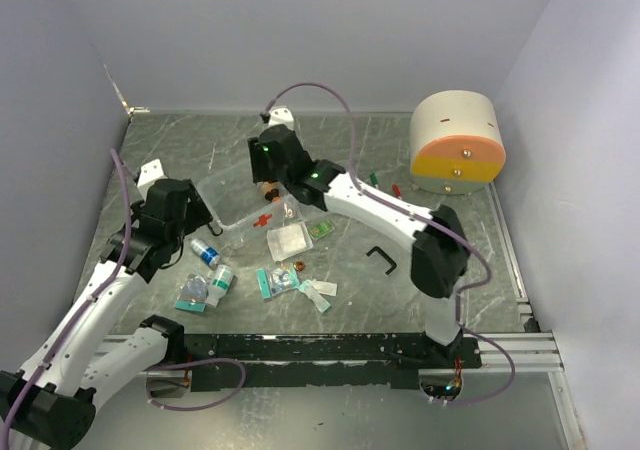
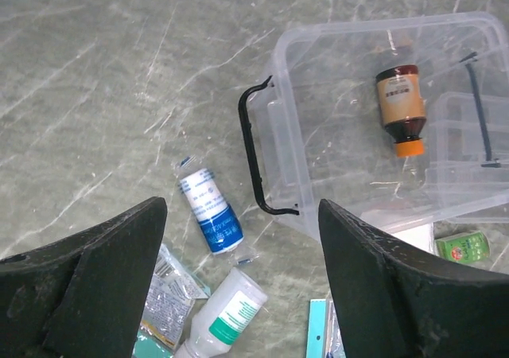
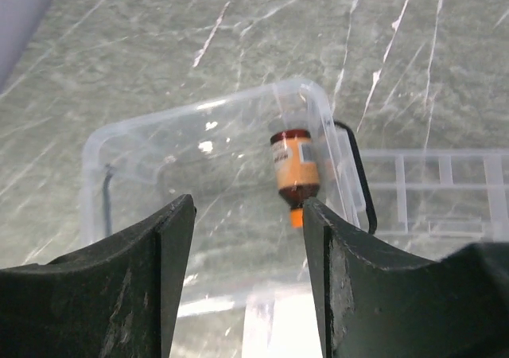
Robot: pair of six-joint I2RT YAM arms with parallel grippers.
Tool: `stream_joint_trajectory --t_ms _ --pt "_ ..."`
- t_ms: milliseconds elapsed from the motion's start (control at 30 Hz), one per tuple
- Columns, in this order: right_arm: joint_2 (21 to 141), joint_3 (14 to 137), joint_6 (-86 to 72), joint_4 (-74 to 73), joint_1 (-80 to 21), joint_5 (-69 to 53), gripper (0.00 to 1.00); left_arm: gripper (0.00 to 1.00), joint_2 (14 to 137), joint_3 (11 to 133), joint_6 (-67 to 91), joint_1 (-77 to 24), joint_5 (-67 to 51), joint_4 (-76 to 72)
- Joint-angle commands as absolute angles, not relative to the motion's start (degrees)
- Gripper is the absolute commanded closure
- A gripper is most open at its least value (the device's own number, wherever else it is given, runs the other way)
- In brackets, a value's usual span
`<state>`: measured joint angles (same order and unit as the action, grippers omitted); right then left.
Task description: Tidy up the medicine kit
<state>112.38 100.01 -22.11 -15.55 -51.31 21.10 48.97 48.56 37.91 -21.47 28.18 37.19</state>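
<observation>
The medicine kit [image 1: 232, 210] is a clear plastic box lying open at the table's middle. It has a black handle [image 2: 254, 153]. In it lies a brown bottle [image 2: 402, 107] with an orange cap, also shown in the right wrist view as the brown bottle [image 3: 295, 171]. A clear divided tray insert [image 3: 433, 191] rests beside the box. My left gripper [image 2: 241, 215] hangs open and empty over loose items left of the kit [image 2: 318, 111]. My right gripper [image 3: 246, 207] is open and empty above the box [image 3: 159, 159].
A blue-and-white tube [image 2: 208, 209], a white bottle with green label [image 2: 227, 314], foil packets [image 2: 163, 302] and a green box [image 2: 460, 245] lie near the kit. A loose black handle [image 1: 381, 260] lies right of centre. A big cream, orange and yellow cabinet [image 1: 457, 148] stands back right.
</observation>
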Motion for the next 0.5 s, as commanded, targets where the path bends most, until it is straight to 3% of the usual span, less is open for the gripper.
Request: stream_joint_trajectory --t_ms 0,100,233,300,467 --pt "103.4 89.3 -27.5 -11.1 -51.1 17.6 0.43 0.19 49.5 46.5 45.3 -21.0 30.7 41.0" --pt "96.8 80.9 -31.1 -7.1 -51.1 16.3 0.45 0.38 50.8 43.4 47.5 -20.2 28.1 39.4" --pt "90.1 72.3 -33.6 -5.5 -51.0 15.3 0.48 0.43 52.1 40.0 48.2 -19.4 22.6 36.4" --pt "87.2 67.8 -34.6 -5.1 -51.0 14.9 0.49 0.41 52.4 39.2 47.1 -19.4 18.4 36.3" --pt "81.7 61.1 -36.2 -3.4 -50.9 13.0 0.49 0.23 54.8 39.4 46.3 -19.5 4.6 38.2"
